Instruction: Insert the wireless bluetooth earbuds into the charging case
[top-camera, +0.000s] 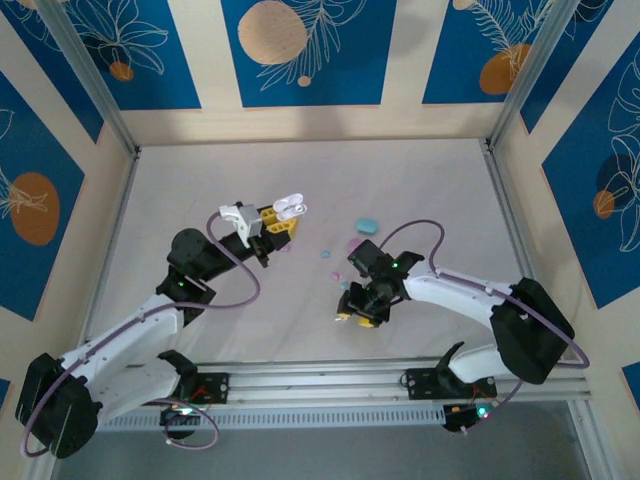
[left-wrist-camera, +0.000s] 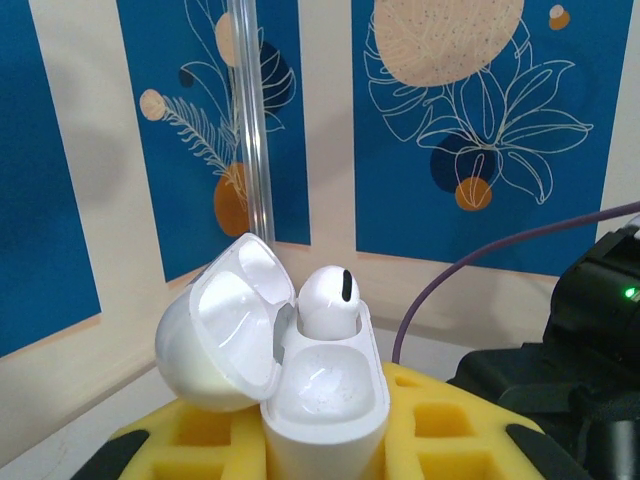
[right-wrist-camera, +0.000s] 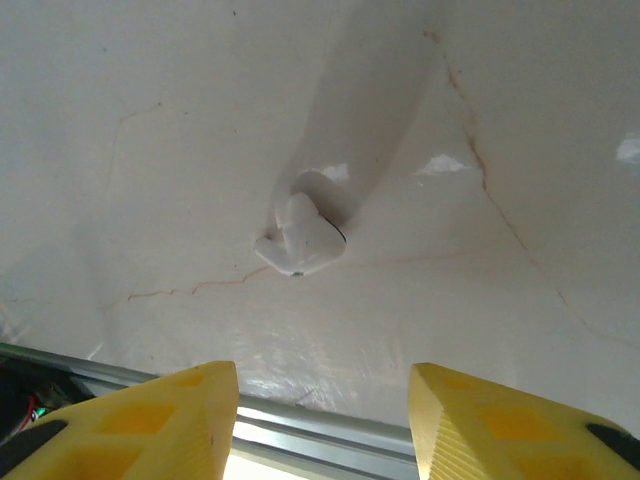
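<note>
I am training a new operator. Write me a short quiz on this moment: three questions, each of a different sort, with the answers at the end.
1. True or false: the white charging case held in the left pincer has its lid shut.
2. How many earbuds sit in that case? A) none B) one C) two
3. Fill the gap: the right pincer is open and points at a white ____ lying on the table.

Key:
1. False: the lid stands open.
2. B: the seated earbud is in the far socket, and the near socket looks empty.
3. earbud
</note>
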